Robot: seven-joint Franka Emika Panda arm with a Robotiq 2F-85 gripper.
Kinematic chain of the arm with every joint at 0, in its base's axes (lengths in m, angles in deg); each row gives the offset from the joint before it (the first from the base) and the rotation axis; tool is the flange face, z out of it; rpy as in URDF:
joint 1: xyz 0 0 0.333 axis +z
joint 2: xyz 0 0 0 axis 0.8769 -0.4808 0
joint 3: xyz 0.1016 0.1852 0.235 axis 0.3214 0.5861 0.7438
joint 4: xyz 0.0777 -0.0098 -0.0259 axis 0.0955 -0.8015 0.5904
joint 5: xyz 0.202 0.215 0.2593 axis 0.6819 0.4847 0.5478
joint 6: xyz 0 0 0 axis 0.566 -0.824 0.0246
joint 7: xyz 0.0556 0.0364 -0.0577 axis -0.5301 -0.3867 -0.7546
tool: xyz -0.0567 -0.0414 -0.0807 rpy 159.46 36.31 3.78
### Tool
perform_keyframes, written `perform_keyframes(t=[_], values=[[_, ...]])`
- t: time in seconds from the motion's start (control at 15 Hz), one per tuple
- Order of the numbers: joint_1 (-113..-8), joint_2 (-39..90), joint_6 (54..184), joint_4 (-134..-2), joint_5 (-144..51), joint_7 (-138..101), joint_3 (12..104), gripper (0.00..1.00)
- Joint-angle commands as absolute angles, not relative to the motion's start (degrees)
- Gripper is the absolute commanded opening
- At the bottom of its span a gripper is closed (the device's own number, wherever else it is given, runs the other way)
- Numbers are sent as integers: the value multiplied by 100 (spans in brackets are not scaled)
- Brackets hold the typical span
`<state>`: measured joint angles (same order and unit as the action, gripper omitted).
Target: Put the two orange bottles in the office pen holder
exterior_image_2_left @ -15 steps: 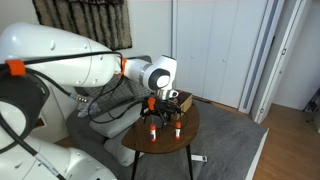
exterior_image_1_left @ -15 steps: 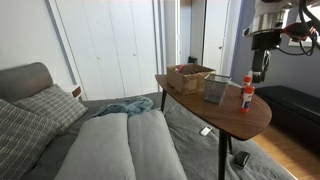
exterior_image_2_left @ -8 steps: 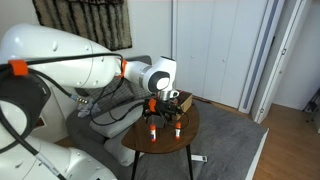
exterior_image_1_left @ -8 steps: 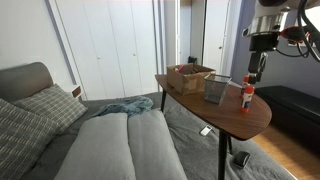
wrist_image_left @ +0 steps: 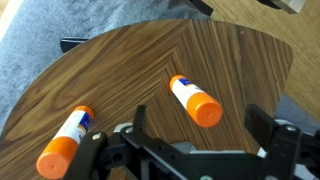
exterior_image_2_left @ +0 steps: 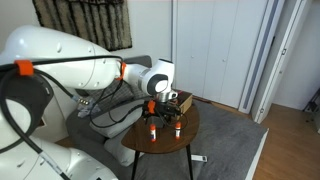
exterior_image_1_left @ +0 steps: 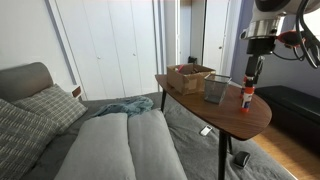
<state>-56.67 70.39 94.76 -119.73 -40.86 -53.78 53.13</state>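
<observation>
In the wrist view, the slim white bottle with orange cap (wrist_image_left: 65, 140) on the left stands well apart from the second orange-capped bottle (wrist_image_left: 195, 100), both on the round wood-grain table (wrist_image_left: 150, 50). The black gripper (wrist_image_left: 197, 120) hangs above the second one, fingers spread. If it descends off-centre, a finger could tip this narrow bottle, and it may roll away. The grey wire-mesh pen holder (exterior_image_1_left: 216, 89) stands near.

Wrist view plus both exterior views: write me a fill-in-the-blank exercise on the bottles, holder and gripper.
The two slim orange-capped bottles stand upright on the round wooden ____. The small grey wire-mesh pen holder contains ____ of them. The Robotiq gripper, above the bottles, has its jaws ____.
Missing words: table; none; open.
</observation>
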Motion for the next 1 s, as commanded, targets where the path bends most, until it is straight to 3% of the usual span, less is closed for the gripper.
perform_keyframes(t=[0.0, 0.27, 0.8, 0.93], values=[[-5622, 7007, 9621, -12054, -3957, -5494, 5337, 96], [-5618, 6957, 9625, -12051, -3950, -5504, 5335, 61], [-5632, 6983, 9541, -11954, -3950, -5539, 5331, 5], [-5646, 7066, 9401, -11805, -4016, -5553, 5344, 8]])
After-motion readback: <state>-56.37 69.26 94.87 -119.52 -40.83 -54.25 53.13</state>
